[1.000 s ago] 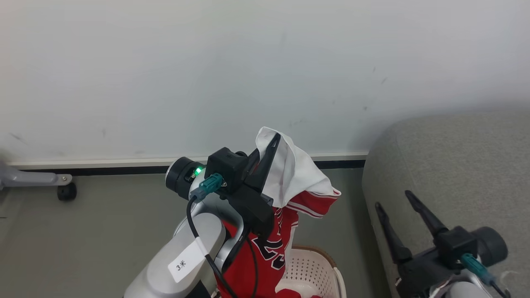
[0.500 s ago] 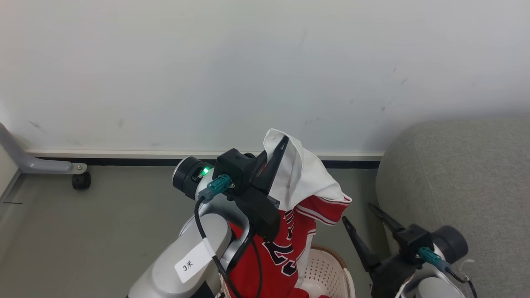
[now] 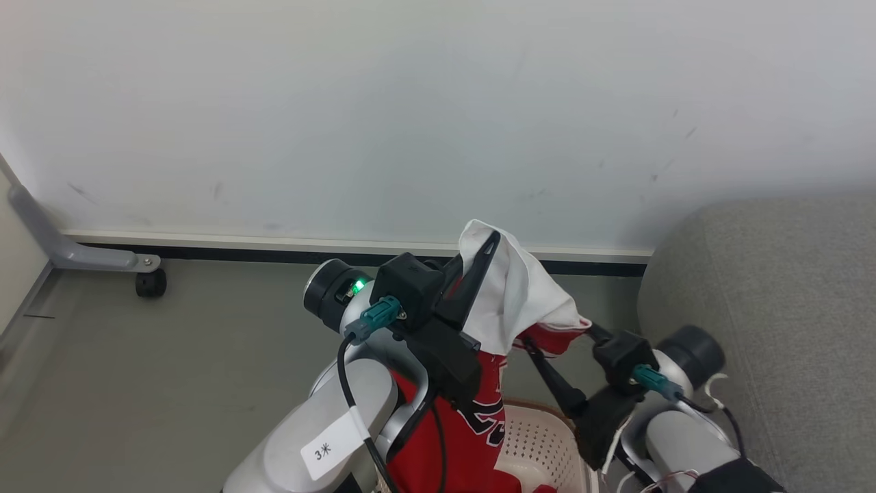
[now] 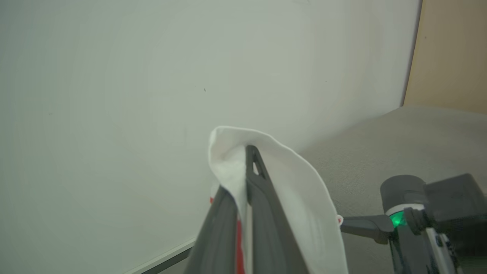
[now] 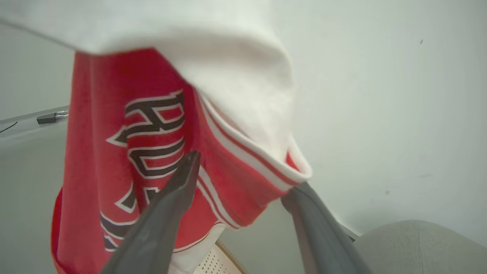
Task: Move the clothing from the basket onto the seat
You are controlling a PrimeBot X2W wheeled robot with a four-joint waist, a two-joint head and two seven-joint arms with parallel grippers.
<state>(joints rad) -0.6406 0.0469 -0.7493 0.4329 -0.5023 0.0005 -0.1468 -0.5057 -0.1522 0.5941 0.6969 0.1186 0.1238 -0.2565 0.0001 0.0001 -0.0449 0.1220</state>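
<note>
The clothing I hold is a red jersey [image 3: 479, 438] with black numbers, its white inner side [image 3: 520, 301] folded over the top. My left gripper [image 3: 487, 245] is shut on that white fold and holds the jersey up above the basket [image 3: 547, 438]. In the left wrist view the left gripper [image 4: 243, 167] pinches the white cloth [image 4: 304, 198]. My right gripper [image 3: 558, 335] is open, one finger on each side of the striped hem. The right wrist view shows the right gripper [image 5: 243, 175] straddling the jersey [image 5: 114, 152]. The grey seat [image 3: 773, 308] lies to the right.
A pale wall with a white baseboard [image 3: 274, 243] runs behind. A grey metal leg with a black caster [image 3: 150, 282] stands on the floor at the left. The basket's rim [image 5: 217, 262] shows below the hem, with the seat's corner [image 5: 411, 243] at lower right.
The head camera has shifted. My right gripper has come left from over the seat to the jersey's hem, still open. The left gripper keeps holding the jersey up.
</note>
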